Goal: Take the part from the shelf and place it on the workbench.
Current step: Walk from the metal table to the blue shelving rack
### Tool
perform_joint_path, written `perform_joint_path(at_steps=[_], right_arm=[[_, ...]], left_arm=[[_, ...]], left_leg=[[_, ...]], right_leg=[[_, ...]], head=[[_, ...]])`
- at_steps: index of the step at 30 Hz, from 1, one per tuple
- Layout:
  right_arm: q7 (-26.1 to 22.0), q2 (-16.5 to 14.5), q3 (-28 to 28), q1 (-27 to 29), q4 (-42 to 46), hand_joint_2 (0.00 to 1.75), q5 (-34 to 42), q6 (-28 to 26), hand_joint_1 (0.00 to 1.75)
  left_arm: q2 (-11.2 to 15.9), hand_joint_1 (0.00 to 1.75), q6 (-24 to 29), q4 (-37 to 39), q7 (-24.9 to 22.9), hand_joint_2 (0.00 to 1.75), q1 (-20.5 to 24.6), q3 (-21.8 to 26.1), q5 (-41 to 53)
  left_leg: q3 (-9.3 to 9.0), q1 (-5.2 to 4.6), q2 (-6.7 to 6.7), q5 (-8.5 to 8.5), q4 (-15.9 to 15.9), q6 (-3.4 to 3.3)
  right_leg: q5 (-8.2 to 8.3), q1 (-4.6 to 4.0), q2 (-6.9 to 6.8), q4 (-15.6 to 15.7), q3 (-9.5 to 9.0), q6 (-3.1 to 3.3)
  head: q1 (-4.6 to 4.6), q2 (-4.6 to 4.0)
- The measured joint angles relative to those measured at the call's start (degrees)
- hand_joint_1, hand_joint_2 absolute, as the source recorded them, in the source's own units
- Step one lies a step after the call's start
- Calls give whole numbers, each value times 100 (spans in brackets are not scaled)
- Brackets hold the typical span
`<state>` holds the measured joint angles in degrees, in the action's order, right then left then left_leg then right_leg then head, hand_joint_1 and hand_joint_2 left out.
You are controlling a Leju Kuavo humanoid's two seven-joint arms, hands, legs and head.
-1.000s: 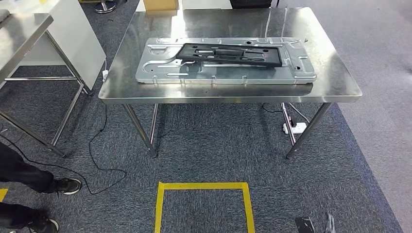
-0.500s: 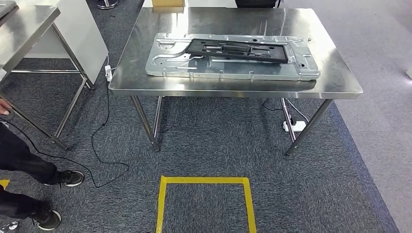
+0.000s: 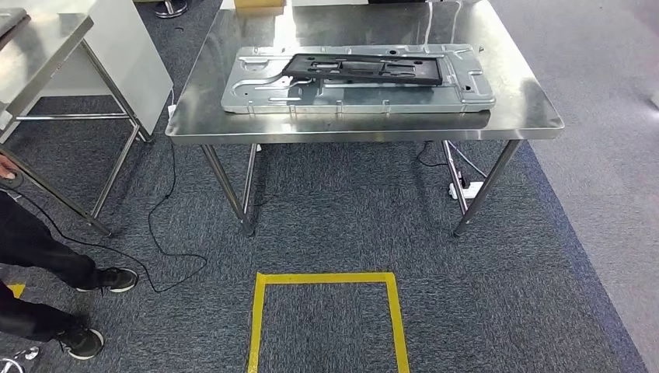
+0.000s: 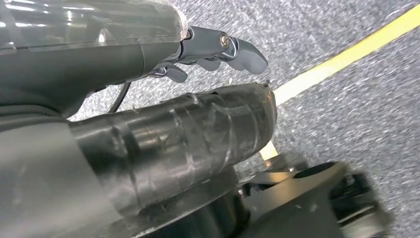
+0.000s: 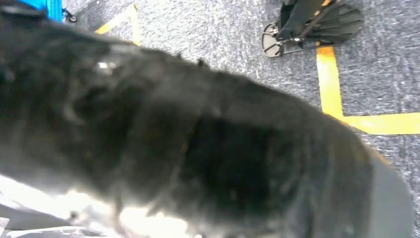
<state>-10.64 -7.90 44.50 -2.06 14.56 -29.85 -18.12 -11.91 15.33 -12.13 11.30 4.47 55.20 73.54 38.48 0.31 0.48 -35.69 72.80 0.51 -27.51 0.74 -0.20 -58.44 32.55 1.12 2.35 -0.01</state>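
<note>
- Head view: grey carpet floor (image 3: 342,233) spreads across the scene, with a paler strip along the right side.
- A steel worktop (image 3: 233,116) on round legs stands ahead, its front edge facing the camera.
- A large silver metal panel (image 3: 256,97) lies flat on the worktop, lengthwise along it, near the front edge.
- The part (image 3: 365,68), a long black frame with cut-outs, lies flat on top of the panel, toward its far side.
- A second steel table (image 3: 39,47) stands at the left, well apart from the worktop, with a white cabinet (image 3: 128,54) between the two.
- A yellow taped outline (image 3: 326,278) marks a square on the carpet, in front of the worktop.
- A person's dark trouser legs and black shoes (image 3: 109,280) are at the left edge, beside a black cable (image 3: 155,233) trailing across the carpet.
- A white power strip (image 3: 465,189) lies on the floor under the worktop's right side.
- Left wrist view: the left hand (image 4: 173,114) hangs over the carpet near a yellow line; its fingers (image 4: 233,47) are apart and lightly bent, with nothing in them.
- Right wrist view: the right hand (image 5: 198,163) is a dark blur close to the lens; I cannot tell how its fingers lie.
</note>
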Motion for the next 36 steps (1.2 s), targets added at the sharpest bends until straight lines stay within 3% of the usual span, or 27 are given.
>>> perform_joint_path(at_steps=[1,2,5,6,7,10,12,14,15,16,17,19,21,22,25,27,30,31,32,33,36], right_arm=[[-9,-4,3,0,-7,0,-4,1,0],[-15,-9,5,-1,-14,0,-8,1,0],[-18,-36,13,-5,-34,0,-26,1,0],[-18,-48,17,-7,-39,0,-34,-1,0],[-18,-57,22,-11,-43,0,-43,-2,0],[-17,-79,37,-19,-54,0,-83,-4,0],[-16,-84,40,-19,-60,0,-99,-1,0],[-16,-84,42,-21,-66,0,-102,3,0],[-16,-84,42,-21,-69,0,-103,5,0],[-16,-85,42,-21,-73,0,-104,5,0],[-16,-85,42,-20,-77,0,-107,5,0],[-16,-86,42,-22,-83,0,-112,7,0],[-16,-89,42,-37,-86,0,-122,9,0],[-16,-93,42,-43,-88,0,-130,10,0],[-16,-104,42,-46,-92,0,-158,11,0],[-16,-111,43,-58,-97,0,-175,11,0],[-16,-121,44,-68,-100,0,-199,19,0],[-16,-124,44,-66,-101,0,-204,21,0],[-16,-125,44,-64,-103,0,-206,23,0],[-16,-125,44,-63,-104,0,-208,24,0],[-16,-141,44,-67,-110,0,-213,25,0]], left_arm=[[0,0,1,0,0,0,-4,5,-1],[0,0,3,0,0,0,-7,9,-2],[3,0,11,0,1,0,2,26,-10],[6,0,15,0,2,0,12,36,-13],[9,0,19,0,4,0,19,45,-15],[11,0,31,0,7,0,10,62,-20],[11,0,39,0,10,0,3,66,-22],[11,0,45,0,15,0,5,67,-23],[11,0,45,0,17,0,3,67,-23],[11,0,46,0,17,0,-1,68,-23],[11,0,46,0,18,0,-4,68,-23],[10,0,47,0,25,0,-5,69,-25],[10,0,48,0,38,0,-2,69,-30],[10,0,49,0,45,0,0,69,-32],[12,0,52,0,52,0,-3,72,-43],[13,0,53,0,52,0,-8,77,-58],[13,0,52,0,52,0,-12,81,-68],[13,0,52,0,52,0,-13,81,-69],[13,0,52,0,52,0,-14,82,-69],[14,0,52,0,52,0,-15,83,-70],[19,0,54,0,52,0,6,85,-75]], left_leg=[[13,1,0,-65,173,1],[-94,-1,0,-20,115,-9],[-899,-29,-2,387,-1086,-106],[-1084,-46,-1,459,-1415,-146],[-1165,-63,-1,482,-1589,-183],[-1134,-68,13,580,-1676,-278],[-1080,-39,34,715,-1751,-357],[-977,-36,44,809,-1756,-400],[-917,-40,45,843,-1738,-400],[-856,-43,47,871,-1711,-393],[-793,-42,47,892,-1674,-383],[-679,-34,47,913,-1575,-360],[-587,-50,44,915,-1467,-316],[-557,-59,43,922,-1431,-285],[-510,-55,31,966,-1401,-168],[-394,-35,11,744,-1180,-94],[-60,-2,-1,50,-206,-23],[-13,2,-1,-78,51,-15],[-60,2,-1,-103,122,-17],[-225,1,-1,-28,-35,-27],[-1045,-23,-4,340,-1277,-116]], right_leg=[[32,-7,-1,-11,55,-2],[61,-11,-1,-22,102,-5],[138,-29,4,-41,168,-42],[165,-33,1,-44,181,-70],[192,-33,-3,-46,194,-104],[254,-19,-4,-34,214,-215],[-4,-20,10,-304,333,-260],[-510,-7,19,-994,586,-291],[-698,0,20,-1340,689,-309],[-783,7,20,-1540,716,-325],[-754,13,19,-1518,626,-336],[-490,30,17,-861,140,-343],[-324,21,24,-182,-266,-300],[-302,12,30,-36,-333,-264],[-218,0,33,2,-271,-130],[-119,18,21,32,-193,-41],[6,8,11,28,-19,6],[43,2,8,16,44,4],[77,-1,6,1,105,-1],[109,-2,6,-15,160,-9],[201,-8,16,-41,240,-61]], head=[[0,0],[-1,1],[-1,-1],[-1,-1],[0,0],[2,1],[7,1],[11,1],[10,1],[10,1],[10,1],[10,1],[9,0],[5,0],[3,1],[-1,1],[-8,1],[-8,1],[-8,1],[-8,0],[-7,0]])
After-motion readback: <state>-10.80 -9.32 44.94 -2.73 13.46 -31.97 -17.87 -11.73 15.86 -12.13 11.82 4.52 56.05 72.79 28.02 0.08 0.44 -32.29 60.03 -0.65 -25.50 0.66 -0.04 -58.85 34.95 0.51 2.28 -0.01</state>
